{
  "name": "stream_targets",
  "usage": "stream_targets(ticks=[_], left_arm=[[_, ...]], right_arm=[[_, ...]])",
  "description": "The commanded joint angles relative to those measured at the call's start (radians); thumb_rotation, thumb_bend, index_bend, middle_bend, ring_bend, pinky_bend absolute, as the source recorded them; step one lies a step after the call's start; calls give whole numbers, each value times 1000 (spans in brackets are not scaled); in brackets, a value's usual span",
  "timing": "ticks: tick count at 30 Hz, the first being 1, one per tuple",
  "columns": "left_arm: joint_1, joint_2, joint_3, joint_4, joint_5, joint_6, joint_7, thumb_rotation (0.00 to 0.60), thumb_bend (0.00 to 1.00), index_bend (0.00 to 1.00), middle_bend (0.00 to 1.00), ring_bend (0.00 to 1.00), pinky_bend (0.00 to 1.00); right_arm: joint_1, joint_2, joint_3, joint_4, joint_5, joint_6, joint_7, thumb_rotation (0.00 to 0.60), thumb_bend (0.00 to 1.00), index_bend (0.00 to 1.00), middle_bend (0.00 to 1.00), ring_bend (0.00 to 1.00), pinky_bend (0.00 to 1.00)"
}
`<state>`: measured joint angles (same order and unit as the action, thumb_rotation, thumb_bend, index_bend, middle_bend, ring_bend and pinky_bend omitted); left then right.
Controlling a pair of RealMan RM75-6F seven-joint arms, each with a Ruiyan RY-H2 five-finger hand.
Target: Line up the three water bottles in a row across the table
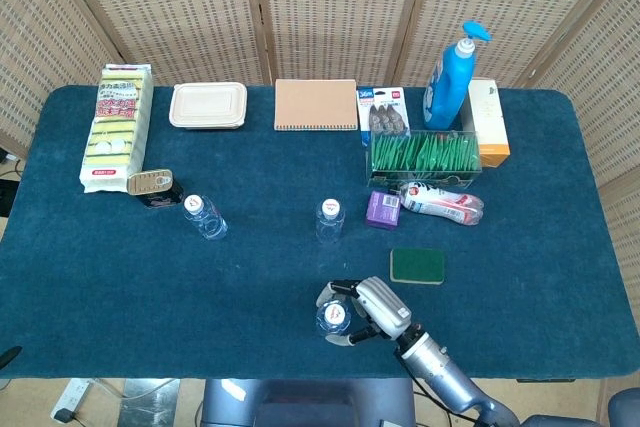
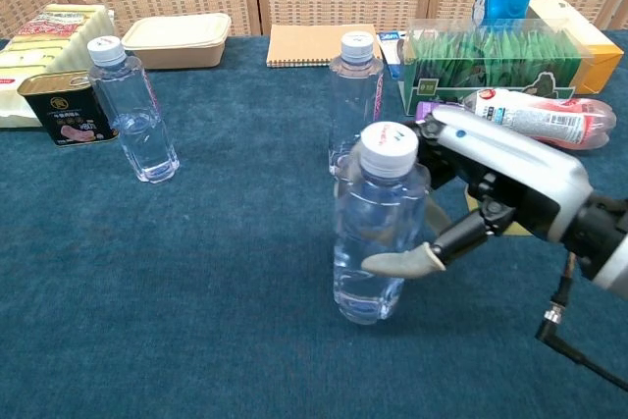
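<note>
The right hand (image 2: 471,205) grips the near bottle (image 2: 375,223) close to the table's (image 1: 120,297) front edge. Two other bottles (image 1: 205,216) (image 1: 330,219) stand mid-table, open cloth between them. The left hand isn't visible.

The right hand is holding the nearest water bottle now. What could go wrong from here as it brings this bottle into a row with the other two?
1. The right hand grips the near bottle, which looks upright; it may slip or tip over when set down.
2. The middle bottle stands just behind it, so a forward move might knock it over.
3. The purple box and green sponge lie to the right, crowding a placement on that side.
</note>
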<state>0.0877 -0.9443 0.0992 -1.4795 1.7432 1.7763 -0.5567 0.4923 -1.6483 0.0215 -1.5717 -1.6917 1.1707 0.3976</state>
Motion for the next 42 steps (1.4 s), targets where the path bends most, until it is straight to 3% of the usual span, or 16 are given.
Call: stream_targets(ticks=[1, 12, 14, 23, 30, 42], left_arm=[[-1, 1, 2, 0, 3, -2, -1, 600, 124, 0, 0, 0, 0], [-4, 6, 3, 20, 0, 0, -44, 600, 123, 0, 0, 0, 0], [-8, 8, 3, 27, -2, -3, -64, 600, 124, 0, 0, 0, 0], [-19, 14, 3, 42, -9, -17, -104, 600, 124, 0, 0, 0, 0], [-26, 17, 0, 52, -19, -28, -134, 600, 123, 0, 0, 0, 0], [-32, 21, 5, 48, -14, -37, -141, 600, 123, 0, 0, 0, 0]], right_arm=[[40, -31, 48, -38, 41, -48, -89, 600, 287, 434, 541, 550, 757], [162, -143, 197, -36, 220, -178, -352, 600, 301, 435, 541, 549, 757], [215, -196, 252, -3, 277, -219, -424, 600, 301, 435, 541, 549, 757], [316, -341, 350, 126, 466, -248, -572, 600, 301, 435, 541, 548, 757], [356, -403, 373, 232, 520, -243, -581, 600, 303, 435, 541, 539, 750], [380, -419, 394, 306, 522, -218, -521, 600, 311, 413, 515, 507, 731]])
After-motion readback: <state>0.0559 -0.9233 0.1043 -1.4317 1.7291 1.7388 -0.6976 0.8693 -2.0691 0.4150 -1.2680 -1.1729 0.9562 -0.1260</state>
